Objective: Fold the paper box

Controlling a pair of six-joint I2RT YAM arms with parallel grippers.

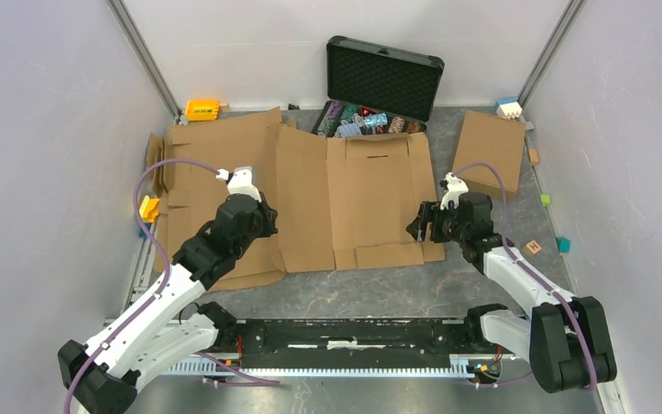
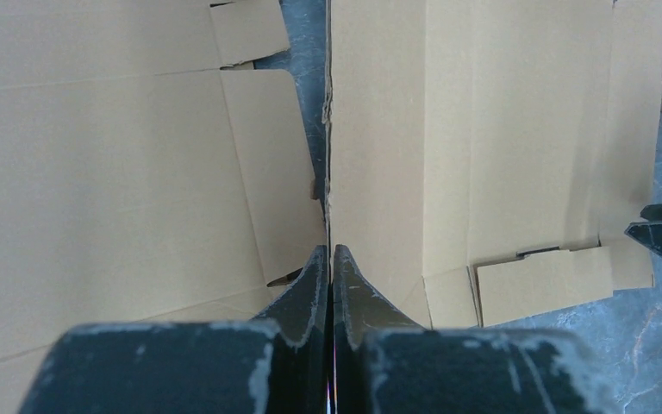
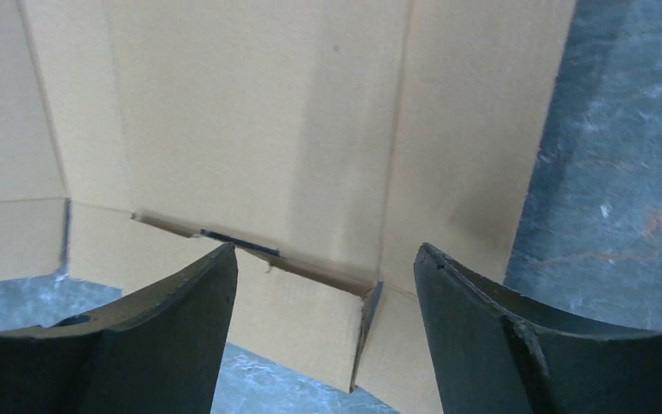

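Top external view had the paper box [image 1: 371, 198] opened out, its left side lifted off the tabletop [image 1: 371, 291], left pincer [image 2: 330, 259] clamped shut on its edge, right pincer [image 3: 325, 252] wide open, so one-sided tugging could skew it.

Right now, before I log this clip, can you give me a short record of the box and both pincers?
box: unfolded, left side held up off the table
left pincer: shut, seemingly pinching the box's left edge
right pincer: open, over the box's near right corner, holding nothing
behind box: black case, lid up
left of box: second cardboard sheet, flat
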